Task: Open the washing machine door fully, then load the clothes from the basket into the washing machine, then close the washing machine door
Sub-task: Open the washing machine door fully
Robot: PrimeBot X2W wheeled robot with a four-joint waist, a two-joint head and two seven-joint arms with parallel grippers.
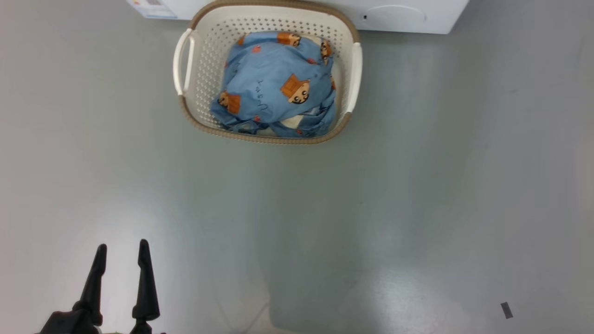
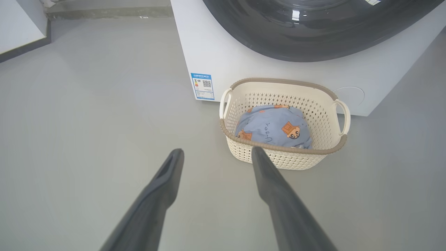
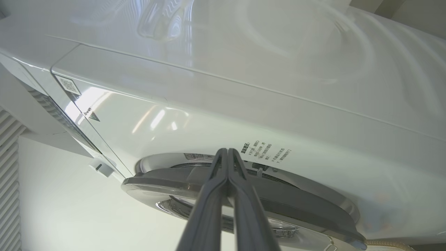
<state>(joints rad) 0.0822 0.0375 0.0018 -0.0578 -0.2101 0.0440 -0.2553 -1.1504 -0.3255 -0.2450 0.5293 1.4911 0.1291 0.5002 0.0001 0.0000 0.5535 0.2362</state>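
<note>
The washing machine door [image 3: 296, 205], round with a dark grey rim, lies close against the front of the white washing machine [image 3: 209, 104]. In the right wrist view a narrow gap shows along its upper edge, though how far it stands off cannot be told. The right end effector [image 3: 227, 150] is closed on nothing, its 2 fingers pressed together, with the tips at that upper edge. Whether they touch the door cannot be told.

In the left wrist view the door's glossy black lower curve [image 2: 313, 31] sits above the basket [image 2: 278, 158], which stands on the grey floor [image 2: 87, 139] right at the foot of the machine. A blue label sticker [image 2: 202, 86] is on the machine's lower corner, beside 1 basket handle. The clothes [image 2: 271, 129], light blue with orange-brown figures, lie bundled inside the basket, and the head view shows a cream-white piece at the bundle's near edge.

The left end effector [image 2: 216, 150] is open, its 2 fingers spread wide, hanging over bare floor short of the basket and holding nothing.
</note>
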